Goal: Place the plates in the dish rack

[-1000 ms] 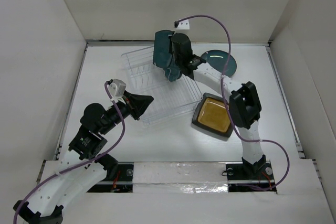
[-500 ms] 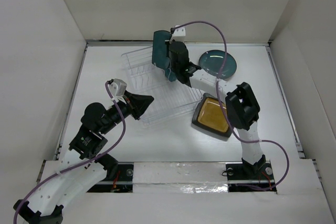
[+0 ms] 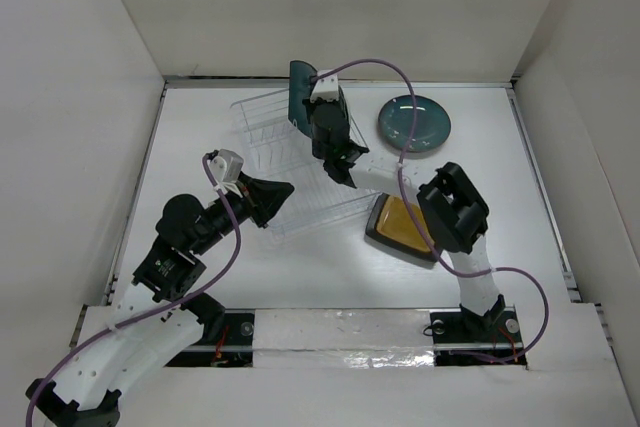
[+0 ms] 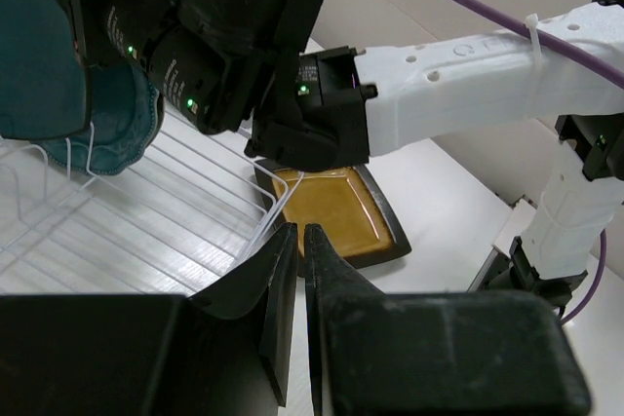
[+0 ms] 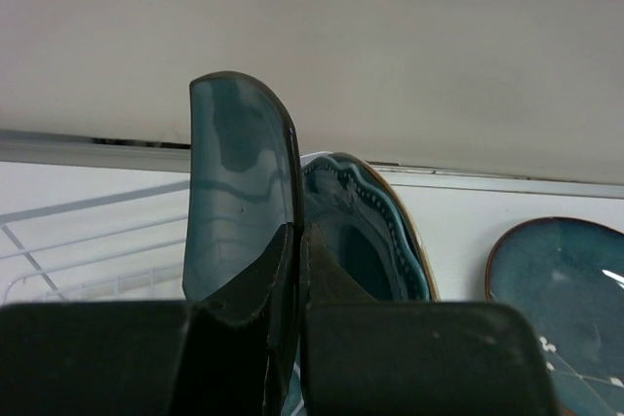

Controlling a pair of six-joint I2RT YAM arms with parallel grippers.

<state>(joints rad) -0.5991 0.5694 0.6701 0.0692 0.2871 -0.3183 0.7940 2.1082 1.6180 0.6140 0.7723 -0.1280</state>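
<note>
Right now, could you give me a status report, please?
Left gripper shut and empty, clear of dish rack. Right gripper shut on teal square plate, upright over rack beside scalloped plate. No obstruction seen.

Bright, even overhead light; soft shadows; wrist views blur up close.

3 white walls (image 3: 330, 7) enclose a white table (image 3: 200, 132), its near edge apparently taped.
</note>
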